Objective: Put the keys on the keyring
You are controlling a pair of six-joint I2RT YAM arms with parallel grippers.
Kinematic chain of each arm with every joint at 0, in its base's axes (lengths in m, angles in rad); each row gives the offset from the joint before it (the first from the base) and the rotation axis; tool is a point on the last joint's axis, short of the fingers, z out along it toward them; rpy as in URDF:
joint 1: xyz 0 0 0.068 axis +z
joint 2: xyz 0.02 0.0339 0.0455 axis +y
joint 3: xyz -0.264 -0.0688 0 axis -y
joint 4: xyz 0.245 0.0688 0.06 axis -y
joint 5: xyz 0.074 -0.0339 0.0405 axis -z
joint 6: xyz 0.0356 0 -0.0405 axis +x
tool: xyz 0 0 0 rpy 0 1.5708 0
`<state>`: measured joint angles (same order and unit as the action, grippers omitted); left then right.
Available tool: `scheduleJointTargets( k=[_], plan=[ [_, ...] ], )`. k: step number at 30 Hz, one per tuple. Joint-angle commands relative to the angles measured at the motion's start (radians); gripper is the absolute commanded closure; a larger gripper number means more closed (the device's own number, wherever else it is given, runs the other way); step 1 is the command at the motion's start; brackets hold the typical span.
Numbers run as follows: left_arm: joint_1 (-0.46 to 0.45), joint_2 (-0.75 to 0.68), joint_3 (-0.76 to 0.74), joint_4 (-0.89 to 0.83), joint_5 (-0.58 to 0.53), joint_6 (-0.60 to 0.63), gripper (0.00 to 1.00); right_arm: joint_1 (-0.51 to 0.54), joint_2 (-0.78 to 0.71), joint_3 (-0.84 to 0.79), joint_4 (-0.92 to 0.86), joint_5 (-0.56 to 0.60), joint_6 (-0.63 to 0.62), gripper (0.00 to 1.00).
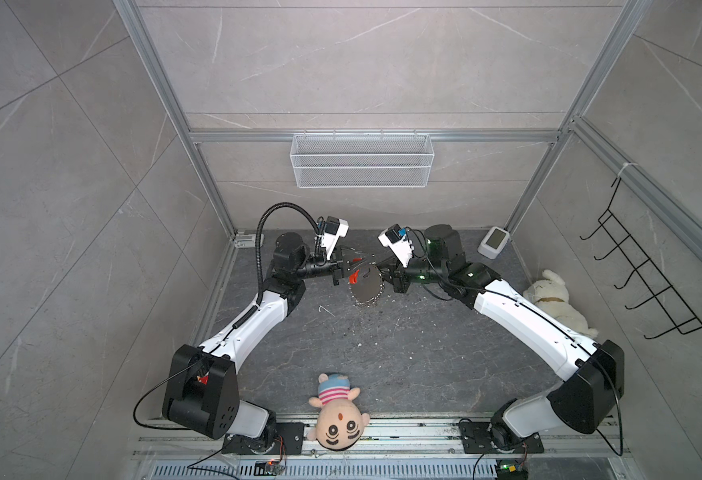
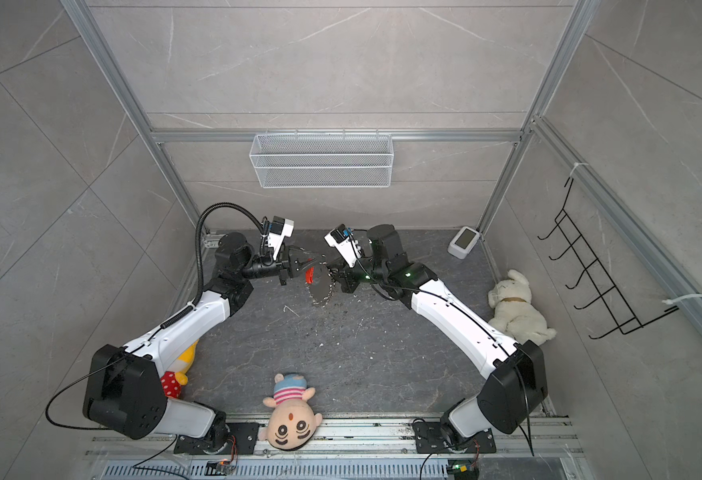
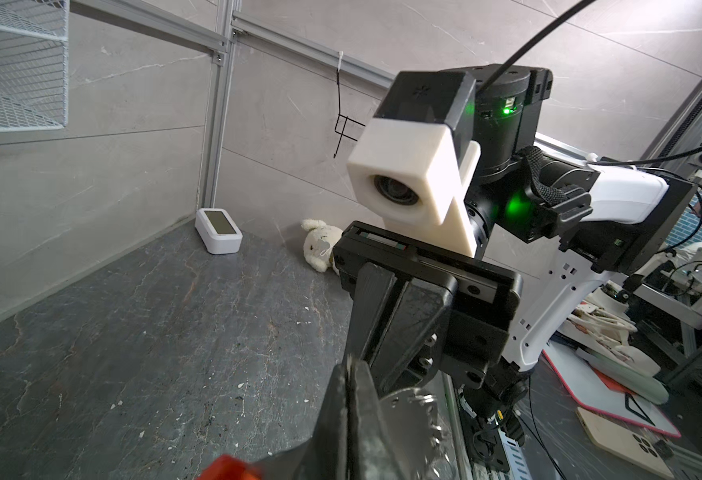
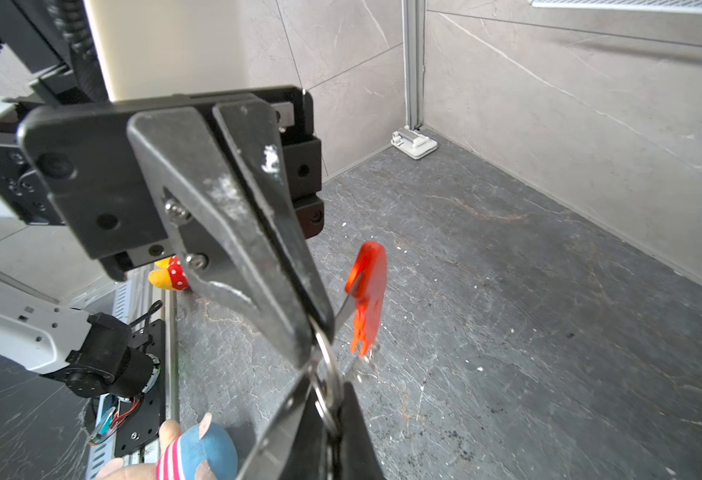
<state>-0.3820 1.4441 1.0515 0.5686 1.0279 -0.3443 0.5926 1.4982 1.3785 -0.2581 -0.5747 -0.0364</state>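
Keyring (image 1: 366, 289): held up off the desk (image 1: 403, 361) between my two pincers, toward the far middle in both top views. Its red plastic segment (image 4: 368, 286) hangs just beside my left pincer's tips. Small silver rings (image 1: 376, 298) line the edge of the loop nearest the arm bases. Keys: too small to pick out for certain.

My left pincer (image 4: 320, 328): jaws fully together, nipping the keyring's metal next to the red segment. My right pincer (image 4: 329, 419): jaws also closed, with one silver ring pinched between the tips (right wrist view). The two sets of tips almost meet.

On the desk:
- A thin white bent wire (image 1: 325, 308) lies near the keyring, to its left.
- A doll in a striped shirt (image 1: 339, 411) lies at the near edge.
- A white plush dog (image 1: 549, 297) lies against the right wall.
- A small white box with a screen (image 1: 494, 242) sits in the far right corner; the screen is too small to read.

On the walls: a wire basket (image 1: 362, 160) at the back and a black hook rack (image 1: 648, 274) on the right.
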Motion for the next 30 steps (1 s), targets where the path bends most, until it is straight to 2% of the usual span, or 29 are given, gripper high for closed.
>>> scheduleJointTargets(
  k=[1, 3, 5, 6, 8, 9, 10, 11, 15, 20, 25, 27, 30],
  plan=[
    [-0.027, -0.025, -0.018, 0.168, -0.099, -0.023, 1.00, 0.041, -0.001, 0.014, 0.016, -0.037, 0.013, 0.97],
    [-0.031, -0.021, -0.028, 0.179, -0.101, -0.026, 1.00, 0.040, -0.009, 0.016, 0.005, -0.031, 0.013, 0.97],
    [-0.031, -0.018, -0.038, 0.198, -0.101, -0.032, 1.00, 0.040, -0.029, 0.012, -0.017, -0.011, 0.003, 0.92],
    [-0.031, -0.017, -0.042, 0.204, -0.098, -0.033, 1.00, 0.041, -0.046, 0.008, -0.038, 0.015, -0.005, 0.88],
    [-0.031, -0.020, -0.042, 0.203, -0.095, -0.034, 1.00, 0.040, -0.093, -0.014, -0.072, 0.088, -0.031, 0.88],
    [-0.030, -0.021, -0.041, 0.202, -0.092, -0.031, 1.00, 0.041, -0.115, -0.029, -0.082, 0.124, -0.041, 0.85],
    [-0.031, -0.021, -0.038, 0.200, -0.089, -0.029, 1.00, 0.040, -0.139, -0.044, -0.095, 0.160, -0.051, 0.75],
    [-0.030, -0.019, -0.033, 0.199, -0.079, -0.027, 1.00, 0.039, -0.161, -0.053, -0.110, 0.189, -0.062, 0.70],
    [-0.030, -0.016, -0.025, 0.201, -0.067, -0.030, 1.00, 0.035, -0.205, -0.060, -0.154, 0.220, -0.083, 0.63],
    [-0.030, -0.005, -0.016, 0.224, -0.046, -0.062, 1.00, 0.014, -0.213, -0.052, -0.131, 0.182, -0.063, 0.60],
    [-0.030, 0.005, -0.021, 0.276, -0.016, -0.100, 1.00, -0.068, -0.152, -0.038, -0.004, -0.011, 0.045, 0.66],
    [-0.031, 0.013, -0.019, 0.307, -0.004, -0.121, 1.00, -0.095, -0.122, -0.029, 0.051, -0.101, 0.096, 0.66],
    [-0.031, 0.023, -0.018, 0.343, 0.004, -0.150, 1.00, -0.102, -0.093, -0.026, 0.126, -0.164, 0.150, 0.63]
  ],
)
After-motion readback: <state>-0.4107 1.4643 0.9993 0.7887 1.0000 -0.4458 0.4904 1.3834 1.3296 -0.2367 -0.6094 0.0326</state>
